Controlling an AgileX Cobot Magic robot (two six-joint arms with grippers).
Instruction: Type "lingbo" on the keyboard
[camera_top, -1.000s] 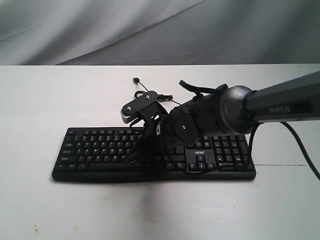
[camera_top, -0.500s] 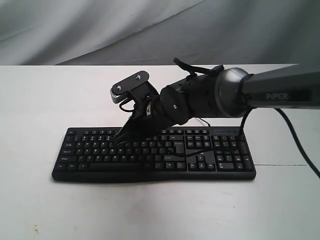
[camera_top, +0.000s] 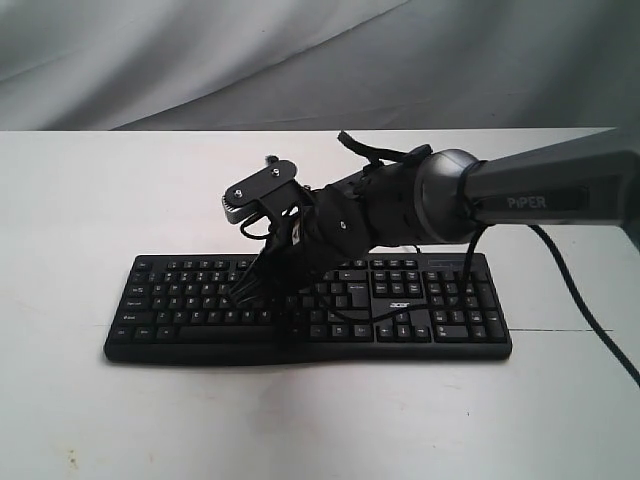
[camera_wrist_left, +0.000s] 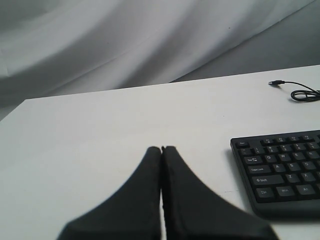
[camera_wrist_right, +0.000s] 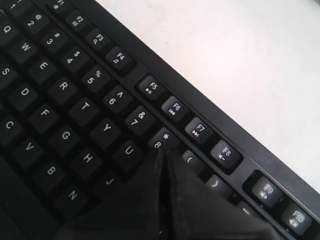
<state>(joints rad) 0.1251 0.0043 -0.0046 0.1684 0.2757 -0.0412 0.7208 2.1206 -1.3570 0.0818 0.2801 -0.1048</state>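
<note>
The keyboard lies flat on the white counter, long side parallel to the front edge, roughly centred between the left and right edges and nearer the front edge than the far edge. Its thin cable lies coiled on the counter toward the far edge, plug end free. The right arm, lettered PIPER, reaches in from the right edge and slopes down over the letter keys. The right gripper has its fingers pressed together into one point; the tip sits at the key just beside U and below 8, hiding that key's legend. Whether the key is pressed down cannot be told. The left gripper also has its fingers pressed together, holding nothing, above bare counter well apart from the keyboard's left end.
</note>
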